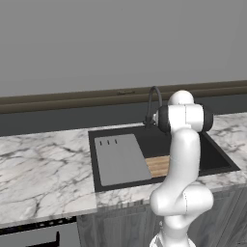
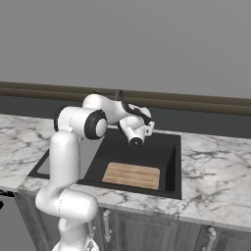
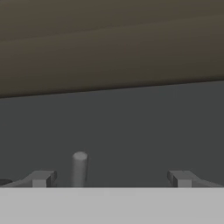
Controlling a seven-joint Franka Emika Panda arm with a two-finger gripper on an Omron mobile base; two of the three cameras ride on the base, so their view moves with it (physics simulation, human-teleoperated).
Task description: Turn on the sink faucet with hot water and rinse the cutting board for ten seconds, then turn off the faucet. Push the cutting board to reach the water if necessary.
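Three views guide me. From the left base, my arm hides only the spout end of the sink faucet [image 1: 153, 99] behind the sink [image 1: 219, 157]. From the right base, the cutting board [image 2: 131, 175] lies in the basin's near end, long axis crosswise, gripper [image 2: 145, 128] above by the faucet. Through the hand camera, fingers [image 3: 41, 178] spread wide around an upright grey handle [image 3: 79, 168], nearer the left finger.
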